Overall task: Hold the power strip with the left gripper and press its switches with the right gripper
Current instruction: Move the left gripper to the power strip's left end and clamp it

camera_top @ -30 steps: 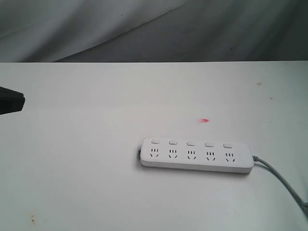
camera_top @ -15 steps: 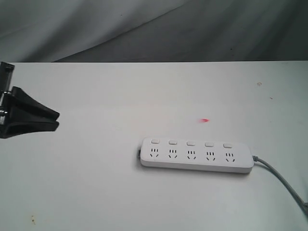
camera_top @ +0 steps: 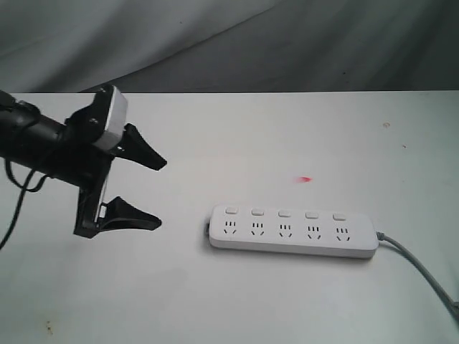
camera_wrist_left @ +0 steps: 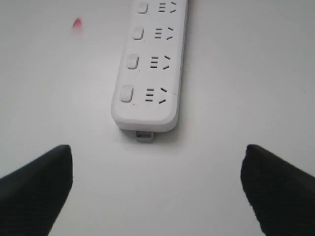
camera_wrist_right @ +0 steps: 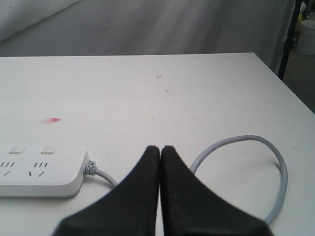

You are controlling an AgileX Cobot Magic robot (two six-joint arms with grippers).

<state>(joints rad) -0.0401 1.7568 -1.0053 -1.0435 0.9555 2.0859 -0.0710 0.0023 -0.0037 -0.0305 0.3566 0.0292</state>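
Observation:
The white power strip (camera_top: 294,232) lies flat on the table, its five switches (camera_top: 285,213) in a row above the sockets and a grey cord (camera_top: 423,271) leaving its right end. My left gripper (camera_top: 161,193) hovers open a short way left of the strip's left end, jaws spread wide, nothing between them. From the left wrist, the strip's near end (camera_wrist_left: 147,98) lies ahead between the two fingers (camera_wrist_left: 39,187). My right gripper (camera_wrist_right: 160,148) is shut on nothing, to the right of the strip's cord end (camera_wrist_right: 44,169); it is out of the exterior view.
A small red mark (camera_top: 306,179) sits on the white table (camera_top: 215,143) just behind the strip. The cord loops (camera_wrist_right: 275,162) on the table near the right gripper. Grey cloth hangs behind the table's far edge.
The left arm has swung in from the left edge toward the strip, and its jaws have spread from nearly closed to wide open. The strip has not moved.

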